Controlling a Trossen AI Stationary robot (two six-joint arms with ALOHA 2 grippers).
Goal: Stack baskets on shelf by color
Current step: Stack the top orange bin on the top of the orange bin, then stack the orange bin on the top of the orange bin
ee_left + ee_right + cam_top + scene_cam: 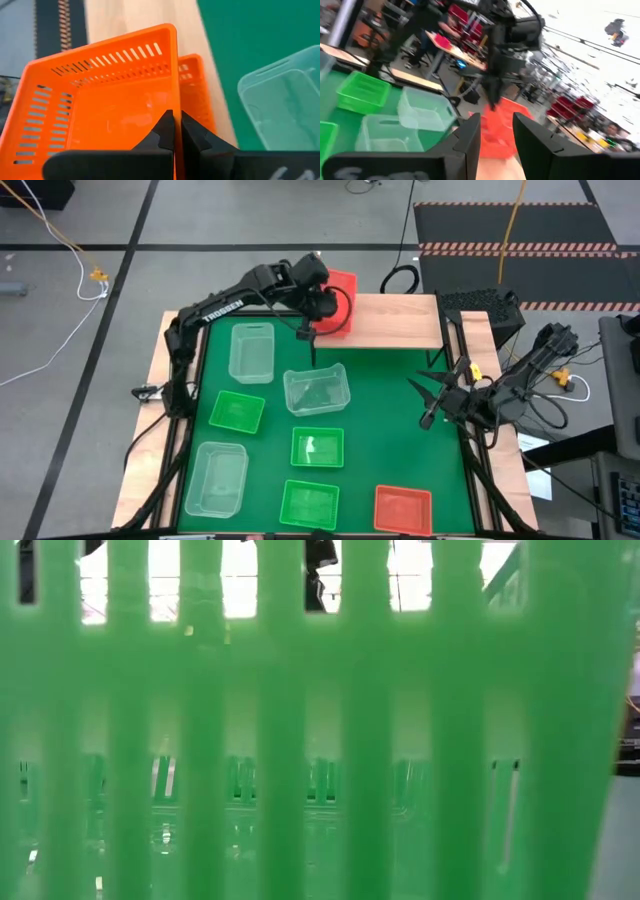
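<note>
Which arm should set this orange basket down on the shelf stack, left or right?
Left. Its claw is shut on the orange basket's wall, directly over another orange basket on the wooden shelf. The right claw is open, empty, and off over the mat's right side.

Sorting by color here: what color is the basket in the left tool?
Orange-red basket, pinched by the left tool; clearest in the left wrist view.
</note>
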